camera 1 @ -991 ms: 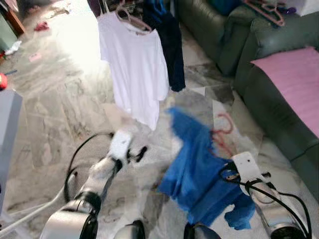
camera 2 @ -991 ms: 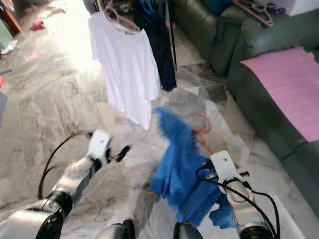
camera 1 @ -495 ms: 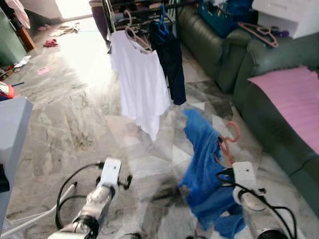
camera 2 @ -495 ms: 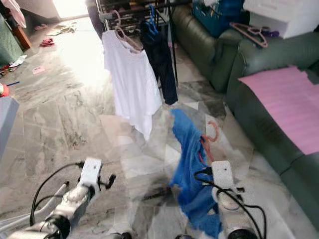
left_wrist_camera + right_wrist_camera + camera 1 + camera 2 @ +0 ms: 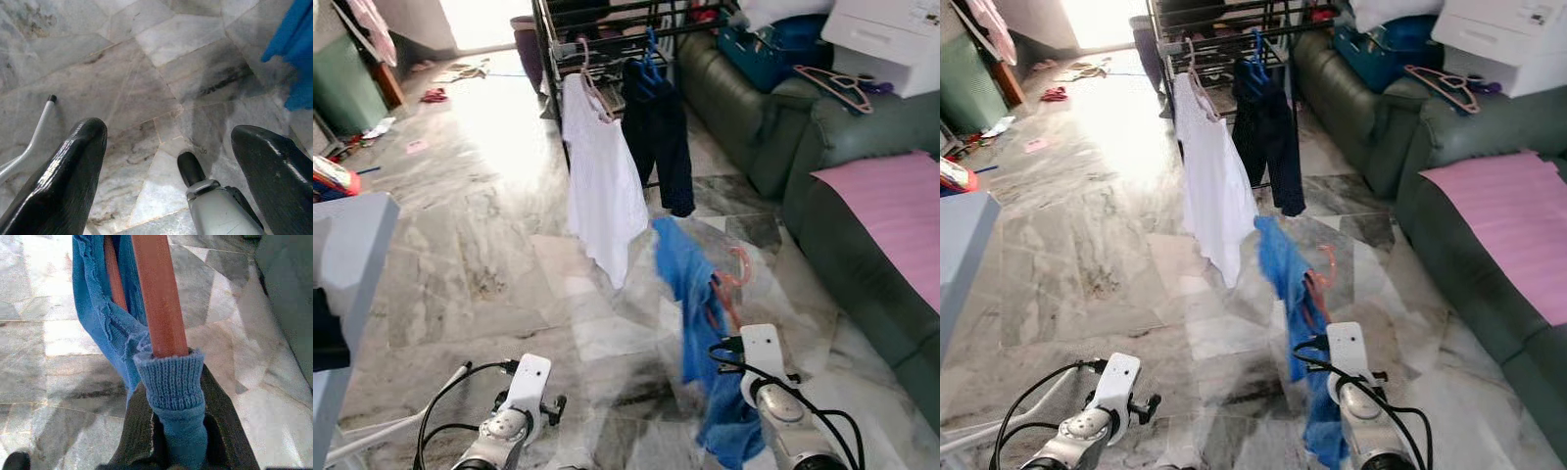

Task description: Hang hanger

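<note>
Marble floor (image 5: 480, 245) underfoot, green sofa (image 5: 862, 225) along the right with a pink cloth (image 5: 901, 211) on its seat. Black rack (image 5: 607, 29) ahead, across the floor, carrying a white shirt (image 5: 602, 191) and a dark garment (image 5: 661, 147) side by side on hangers; upper rails cut off by the frame edge. More hangers (image 5: 837, 83) lying on the sofa arm beside a white box (image 5: 886, 39).

Blue garment (image 5: 690, 294) draped on a pink hanger (image 5: 729, 284), held up in front of the right arm, short of the rack and well below its rail, lower folds trailing past the wrist. Right claw (image 5: 171, 431) clamped shut on the hanger's arm through a knitted cuff of the blue cloth; fingers bare, fabric pinched between them, tips hard to make out. Hook of the hanger blurred in the head views, most of its frame hidden under the cloth.

Left claw (image 5: 166, 161) low over the floor, spread wide, both black fingers (image 5: 63, 181) apart with nothing between them, touching nothing. One robot foot (image 5: 190, 169) visible beneath it.
</note>
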Controlling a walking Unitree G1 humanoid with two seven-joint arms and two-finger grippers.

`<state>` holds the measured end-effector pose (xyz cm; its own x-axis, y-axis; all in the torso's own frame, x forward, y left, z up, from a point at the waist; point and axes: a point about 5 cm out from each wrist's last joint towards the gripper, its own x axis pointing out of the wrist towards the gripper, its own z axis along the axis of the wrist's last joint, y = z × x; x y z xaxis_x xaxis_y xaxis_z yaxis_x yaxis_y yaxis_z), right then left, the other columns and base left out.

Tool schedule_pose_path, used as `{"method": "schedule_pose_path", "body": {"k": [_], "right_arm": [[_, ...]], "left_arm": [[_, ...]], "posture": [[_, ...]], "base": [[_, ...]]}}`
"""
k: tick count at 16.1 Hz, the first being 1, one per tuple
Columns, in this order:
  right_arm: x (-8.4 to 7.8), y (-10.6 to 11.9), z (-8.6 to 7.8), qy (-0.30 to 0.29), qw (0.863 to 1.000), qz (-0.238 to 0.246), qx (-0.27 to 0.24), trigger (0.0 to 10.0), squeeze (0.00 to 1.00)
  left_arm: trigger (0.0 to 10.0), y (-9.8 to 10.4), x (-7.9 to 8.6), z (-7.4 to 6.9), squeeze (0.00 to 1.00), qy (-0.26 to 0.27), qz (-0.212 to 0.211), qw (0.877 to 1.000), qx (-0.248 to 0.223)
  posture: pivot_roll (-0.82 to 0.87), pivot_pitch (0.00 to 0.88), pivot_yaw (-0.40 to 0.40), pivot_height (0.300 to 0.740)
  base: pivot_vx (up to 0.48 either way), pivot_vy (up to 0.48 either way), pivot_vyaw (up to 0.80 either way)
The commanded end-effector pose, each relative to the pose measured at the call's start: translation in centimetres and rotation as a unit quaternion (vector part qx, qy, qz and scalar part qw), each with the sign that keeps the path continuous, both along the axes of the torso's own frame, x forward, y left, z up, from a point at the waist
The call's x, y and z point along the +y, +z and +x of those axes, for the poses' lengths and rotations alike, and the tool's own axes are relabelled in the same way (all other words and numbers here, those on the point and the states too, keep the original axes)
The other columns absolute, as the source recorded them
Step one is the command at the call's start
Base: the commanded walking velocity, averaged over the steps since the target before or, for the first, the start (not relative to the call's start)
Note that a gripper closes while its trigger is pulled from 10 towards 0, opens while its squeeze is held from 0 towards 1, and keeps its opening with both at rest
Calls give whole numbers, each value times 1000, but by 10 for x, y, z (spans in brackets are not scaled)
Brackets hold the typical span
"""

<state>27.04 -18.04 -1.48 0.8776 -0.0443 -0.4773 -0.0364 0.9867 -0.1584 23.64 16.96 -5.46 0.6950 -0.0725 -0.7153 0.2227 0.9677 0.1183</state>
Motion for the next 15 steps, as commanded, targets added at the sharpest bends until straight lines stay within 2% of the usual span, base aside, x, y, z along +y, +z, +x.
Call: {"method": "schedule_pose_path", "body": {"k": [1, 8, 15], "right_arm": [[7, 6, 7, 11, 1000, 4, -18, 10000, 0], [6, 3, 4, 11, 1000, 14, -16, 10000, 0], [7, 1, 1, 8, 1000, 24, -14, 10000, 0]], "left_arm": [[10000, -4, 7, -7, 0, 1, 6, 1000, 16], [10000, -8, 5, -12, 0, -11, 14, 999, 33], [10000, -10, 3, -14, 0, -21, 19, 999, 37]], "posture": [[-76, 40, 47, 740], [-93, 47, 55, 740], [-101, 52, 55, 740]], "base": [[0, 0, 800], [0, -35, 735], [0, -313, 0]]}}
